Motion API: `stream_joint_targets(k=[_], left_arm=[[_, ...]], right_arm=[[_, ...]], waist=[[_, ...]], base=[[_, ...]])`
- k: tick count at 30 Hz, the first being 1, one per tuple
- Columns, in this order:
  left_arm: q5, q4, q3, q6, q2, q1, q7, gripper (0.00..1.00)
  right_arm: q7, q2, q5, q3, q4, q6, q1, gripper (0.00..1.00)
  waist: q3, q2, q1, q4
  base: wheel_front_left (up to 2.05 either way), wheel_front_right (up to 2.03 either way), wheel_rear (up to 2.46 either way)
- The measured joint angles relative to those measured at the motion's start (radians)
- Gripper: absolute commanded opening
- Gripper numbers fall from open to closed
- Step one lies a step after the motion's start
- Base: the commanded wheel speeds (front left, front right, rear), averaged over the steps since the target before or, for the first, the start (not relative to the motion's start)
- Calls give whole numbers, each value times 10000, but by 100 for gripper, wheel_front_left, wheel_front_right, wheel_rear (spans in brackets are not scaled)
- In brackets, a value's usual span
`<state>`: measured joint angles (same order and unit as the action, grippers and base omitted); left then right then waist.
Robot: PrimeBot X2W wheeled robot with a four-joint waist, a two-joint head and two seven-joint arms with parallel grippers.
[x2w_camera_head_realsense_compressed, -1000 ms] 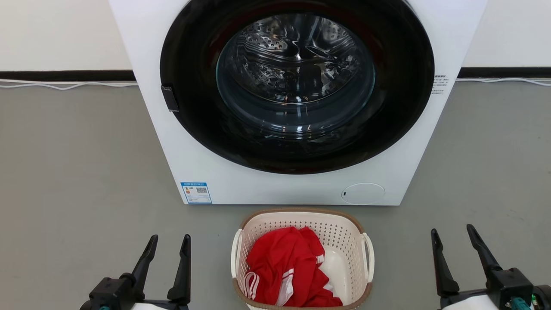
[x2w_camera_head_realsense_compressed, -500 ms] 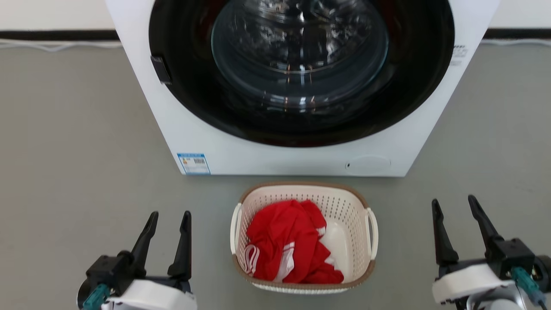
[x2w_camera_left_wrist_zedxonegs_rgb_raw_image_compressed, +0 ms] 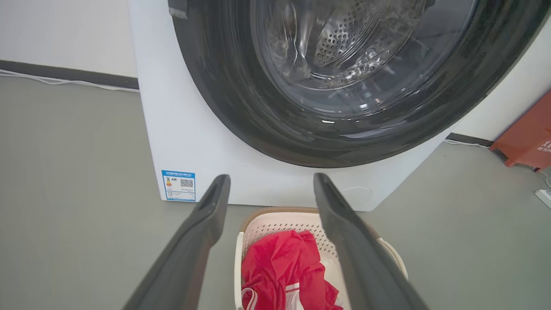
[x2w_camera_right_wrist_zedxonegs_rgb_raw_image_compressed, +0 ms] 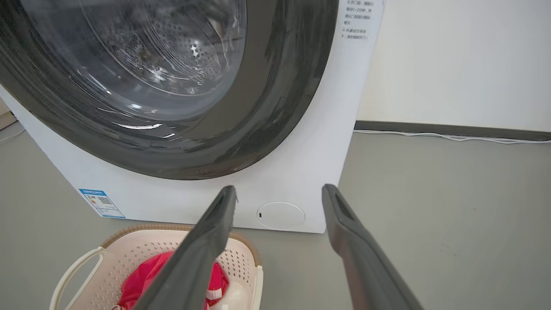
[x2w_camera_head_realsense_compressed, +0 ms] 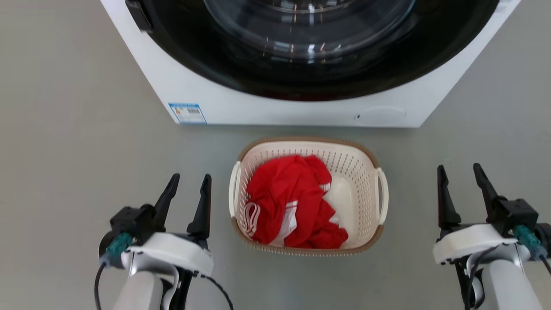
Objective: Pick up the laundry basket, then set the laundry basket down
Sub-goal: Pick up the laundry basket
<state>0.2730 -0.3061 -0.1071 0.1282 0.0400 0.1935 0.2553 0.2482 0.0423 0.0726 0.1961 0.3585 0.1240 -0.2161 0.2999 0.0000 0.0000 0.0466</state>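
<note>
Head view showed the small cream perforated plastic laundry basket point(x2w_camera_head_realsense_compressed: 355, 170) with a brown woven-look rim standing on the grey floor point(x2w_camera_head_realsense_compressed: 64, 129), just in front of the white front-loading washing machine point(x2w_camera_head_realsense_compressed: 267, 110). A crumpled red garment point(x2w_camera_head_realsense_compressed: 288, 202) with white stripes lay inside it. The left pincer point(x2w_camera_head_realsense_compressed: 191, 177) hovered near the basket's left white loop handle point(x2w_camera_head_realsense_compressed: 233, 189), its two dark fingers spread apart and holding nothing. The right pincer point(x2w_camera_head_realsense_compressed: 458, 167) stood farther off from the right loop handle point(x2w_camera_head_realsense_compressed: 383, 193), likewise spread and empty. By my judgement the task had hardly begun: the basket was neither gripped nor lifted, so the grasp, the lift and the setting down all remained. Left wrist view looked along the parted fingers at the basket low in the middle, one finger crossing its rim. Above it were the machine's dark round door point(x2w_camera_left_wrist_zedxonegs_rgb_raw_image_compressed: 241, 107) and a blue label point(x2w_camera_left_wrist_zedxonegs_rgb_raw_image_compressed: 178, 185) at the cabinet's lower corner, and an orange-red object point(x2w_camera_left_wrist_zedxonegs_rgb_raw_image_compressed: 527, 137) sat at the edge by the wall. Right wrist view put the basket at the lower left, partly behind one finger. It also showed a round white cover point(x2w_camera_right_wrist_zedxonegs_rgb_raw_image_compressed: 280, 215) on the machine's front and a white cable point(x2w_camera_right_wrist_zedxonegs_rgb_raw_image_compressed: 452, 137) along the skirting. Bare floor lay between each pincer and its handle; the machine close behind the basket seemed the only thing likely to cramp the lift.
</note>
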Motion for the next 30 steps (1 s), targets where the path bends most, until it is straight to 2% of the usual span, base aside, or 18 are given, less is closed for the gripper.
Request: stream_joint_targets(k=[17, 30], left_arm=[[807, -2782, -972, 0, -50, 2718, 2, 100], [899, -4123, -1523, -50, -77, 4355, 2, 100]], right_arm=[[0, 92, -69, -190, 2708, 6, -2247, 100], [0, 123, 257, -167, 3684, 6, -3587, 100]], waist=[[2172, 0, 0, 180], [3571, -1, 0, -18]], base=[[0, 0, 0], [0, 0, 0]])
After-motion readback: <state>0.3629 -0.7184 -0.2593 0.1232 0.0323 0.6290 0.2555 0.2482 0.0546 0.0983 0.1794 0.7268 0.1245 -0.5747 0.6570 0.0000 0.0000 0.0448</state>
